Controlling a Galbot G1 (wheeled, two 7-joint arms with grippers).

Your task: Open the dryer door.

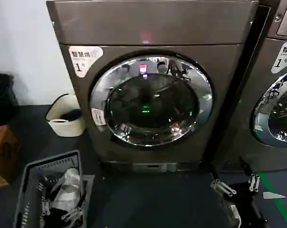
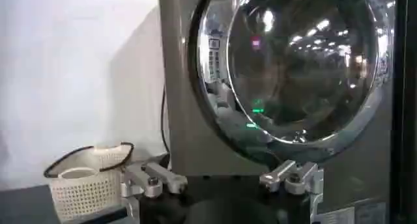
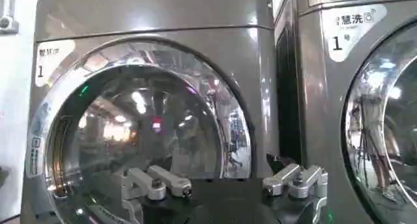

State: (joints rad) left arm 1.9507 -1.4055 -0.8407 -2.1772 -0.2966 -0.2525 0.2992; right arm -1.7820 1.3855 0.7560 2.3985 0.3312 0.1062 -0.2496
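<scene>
The dryer [image 1: 148,28] is a bronze-grey front loader with a white "1" label at its upper left. Its dryer door [image 1: 150,100], a chrome ring around dark bulging glass, sits shut and flush against the front. A small white sticker is on the ring's left side. My right gripper [image 1: 237,184] hangs open low at the right, in front of the gap between the two machines, apart from the door. In the right wrist view the right gripper [image 3: 225,186] faces the door [image 3: 140,134]. My left gripper [image 2: 223,180] is open, low over the grey laundry basket, touching nothing.
A second bronze-grey machine [image 1: 276,95] stands close on the right. A white basket [image 1: 65,118] sits on the floor left of the dryer, a grey laundry basket [image 1: 34,185] with clothes at front left, and a cardboard box [image 1: 1,152] at far left.
</scene>
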